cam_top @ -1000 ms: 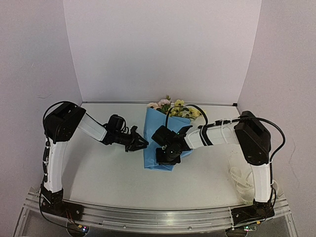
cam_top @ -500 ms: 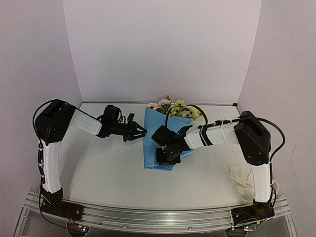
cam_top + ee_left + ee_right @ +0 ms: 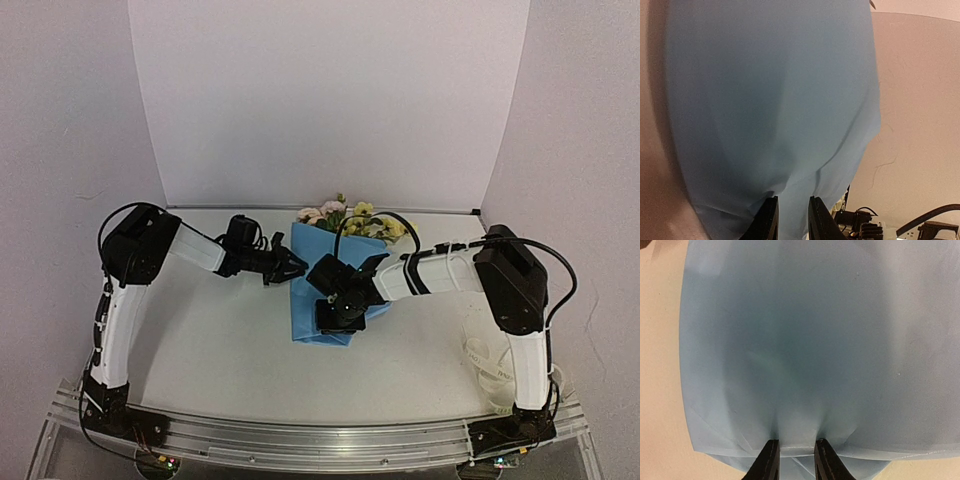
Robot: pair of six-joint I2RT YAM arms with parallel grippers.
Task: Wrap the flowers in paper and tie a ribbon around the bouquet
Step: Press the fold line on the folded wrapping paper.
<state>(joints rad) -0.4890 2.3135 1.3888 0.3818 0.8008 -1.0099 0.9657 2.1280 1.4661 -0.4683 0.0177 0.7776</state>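
The bouquet (image 3: 308,292) lay flat near the middle of the bench (image 3: 220,340). Its blue paper (image 3: 815,340) formed a cone with the narrow end toward the arms' bases, and the pink and yellow flowers (image 3: 350,214) showed past the wide far rim. We saw the right tool (image 3: 794,459) at the cone's near end, its fingers drawn close and clamped on the paper, which puckered at their tips. The left tool (image 3: 791,221) met the cone's left edge farther up, its fingers likewise nearly together with a fold of paper pinched between them. The ribbon (image 3: 487,372) lay in loose loops by the right arm's base, well apart from the bouquet.
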